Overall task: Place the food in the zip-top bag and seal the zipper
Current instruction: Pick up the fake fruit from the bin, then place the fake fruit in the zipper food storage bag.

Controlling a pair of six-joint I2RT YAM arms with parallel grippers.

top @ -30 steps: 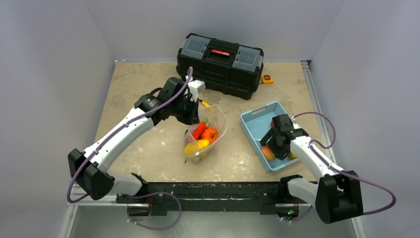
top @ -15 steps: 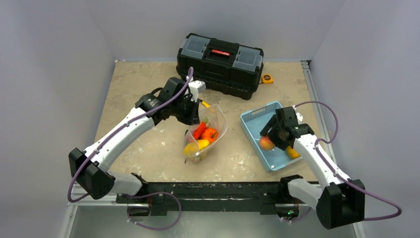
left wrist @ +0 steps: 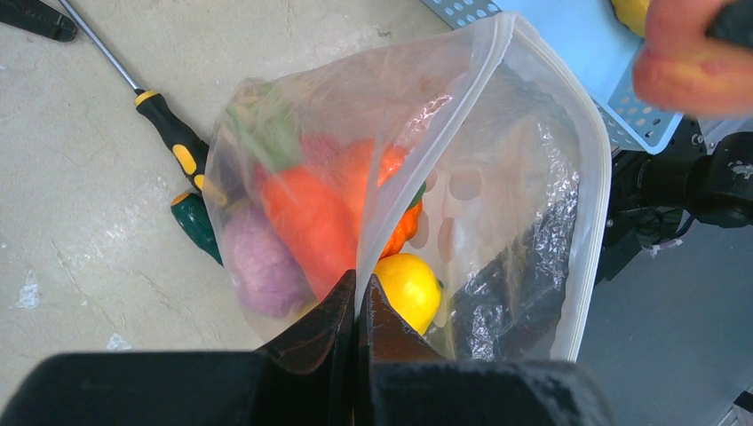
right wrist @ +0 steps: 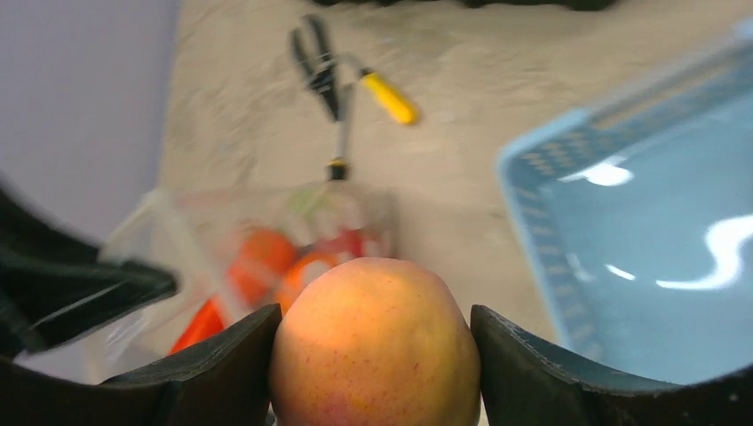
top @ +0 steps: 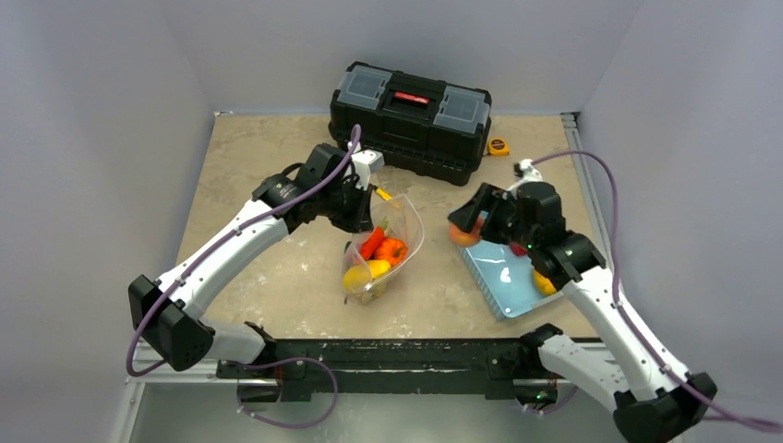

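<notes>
Beige, mottled tabletop [top: 277, 148] is enclosed by pale walls, with a black toolbox [top: 411, 120] set at the far edge and a small tape measure [top: 499, 146] just to its right. Left of centre, the left gripper [left wrist: 357, 297] is seen pressed fully together on the rim of the zip-top bag [left wrist: 497, 222], whose mouth is held open; the zipper [left wrist: 597, 177] along that mouth is unsealed. Inside the bag an orange piece [left wrist: 311, 213], a purple piece [left wrist: 262, 266] and a yellow piece [left wrist: 407, 284] of food are piled together. A yellow-handled screwdriver [left wrist: 173, 142] and a green-handled screwdriver [left wrist: 197, 226] are laid on the table against the bag's far side, partly hidden by it. Further right, the right gripper [top: 469, 226] is spread wide and clamped on a peach [right wrist: 376, 342], one finger on each side. The peach is held over the left edge of the light blue basket [top: 499, 277], right of the bag and apart from it. One yellow fruit [top: 543, 283] is left in the basket's near right part.
</notes>
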